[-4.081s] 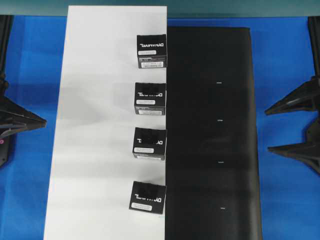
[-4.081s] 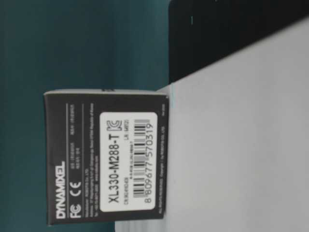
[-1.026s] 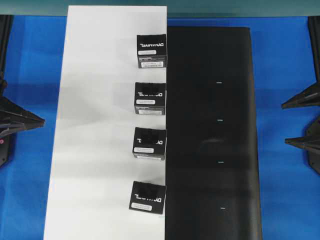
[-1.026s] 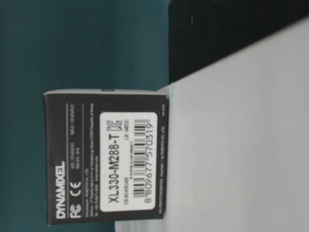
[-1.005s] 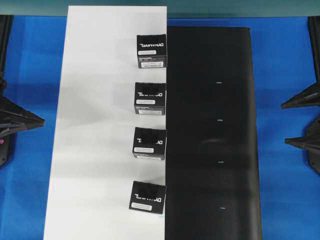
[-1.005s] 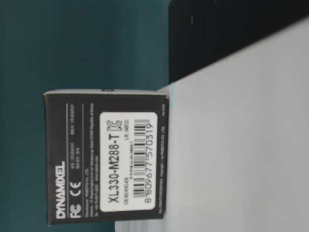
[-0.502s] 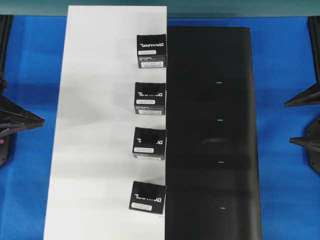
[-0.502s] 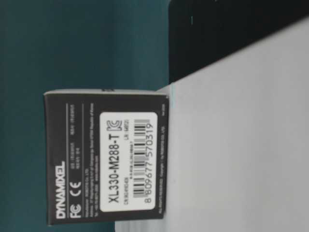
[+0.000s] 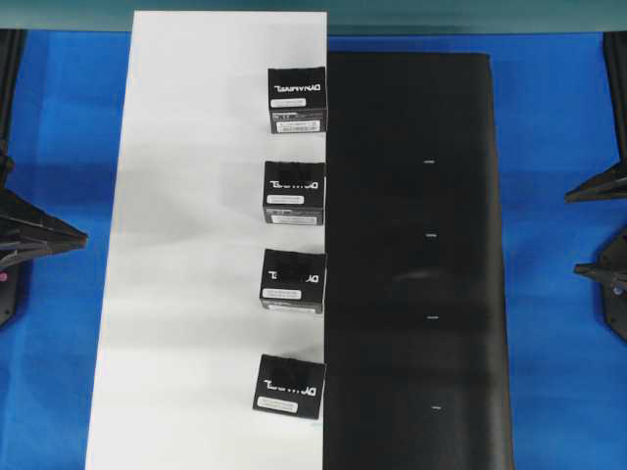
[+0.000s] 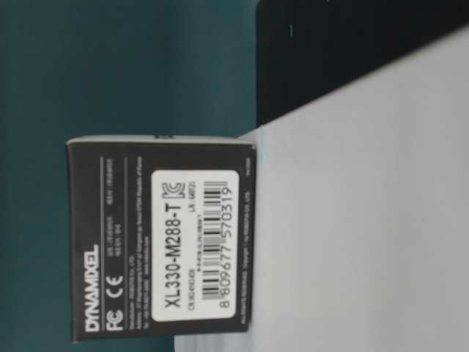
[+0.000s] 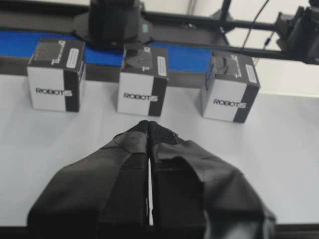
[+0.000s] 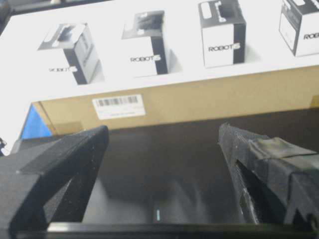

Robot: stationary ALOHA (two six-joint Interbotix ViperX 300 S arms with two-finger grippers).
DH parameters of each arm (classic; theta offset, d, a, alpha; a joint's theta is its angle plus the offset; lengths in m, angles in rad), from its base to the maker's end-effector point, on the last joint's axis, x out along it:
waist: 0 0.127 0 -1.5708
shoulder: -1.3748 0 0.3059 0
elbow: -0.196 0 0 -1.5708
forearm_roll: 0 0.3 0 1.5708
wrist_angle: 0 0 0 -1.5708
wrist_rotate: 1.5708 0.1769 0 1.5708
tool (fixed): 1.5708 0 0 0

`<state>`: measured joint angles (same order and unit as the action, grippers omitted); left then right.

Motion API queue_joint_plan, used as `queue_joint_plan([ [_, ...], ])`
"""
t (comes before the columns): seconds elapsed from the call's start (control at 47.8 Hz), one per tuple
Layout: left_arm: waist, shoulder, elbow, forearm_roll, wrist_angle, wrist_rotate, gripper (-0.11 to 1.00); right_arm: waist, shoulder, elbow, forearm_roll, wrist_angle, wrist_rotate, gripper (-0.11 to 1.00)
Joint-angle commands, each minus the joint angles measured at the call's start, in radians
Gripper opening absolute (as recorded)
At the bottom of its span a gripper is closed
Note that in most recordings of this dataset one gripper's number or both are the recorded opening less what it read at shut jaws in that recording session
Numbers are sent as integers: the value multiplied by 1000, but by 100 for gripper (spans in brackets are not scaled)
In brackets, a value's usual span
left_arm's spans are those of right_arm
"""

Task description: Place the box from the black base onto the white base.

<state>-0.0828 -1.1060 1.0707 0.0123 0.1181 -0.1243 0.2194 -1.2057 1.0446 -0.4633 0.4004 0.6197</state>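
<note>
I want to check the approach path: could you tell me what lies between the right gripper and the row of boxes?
Only the bare black base, shown in the overhead view: the right gripper sits at its far edge, the boxes on the white base.

- Four small black cardboard boxes, white lettering: upright, in a column on the white base's right edge.
- Large white rectangular sheet: flat, left.
- Large matte black rectangular sheet: flat, adjoining right.

The four boxes are black on top with white lettering and a white label strip; their side faces are white with black "ROBOTIS" print. The white base is plain, the black base matte with tiny pale ticks. The table is bright blue.
</note>
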Motion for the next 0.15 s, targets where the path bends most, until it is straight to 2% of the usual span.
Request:
queue_joint_plan([
  [0.0, -2, 11, -18, 3, -6, 3, -2, -2, 3, -6, -5, -17, -2, 99],
  [0.126, -2, 11, -18, 3, -6, 3, -2, -2, 3, -5, -6, -17, -2, 99],
])
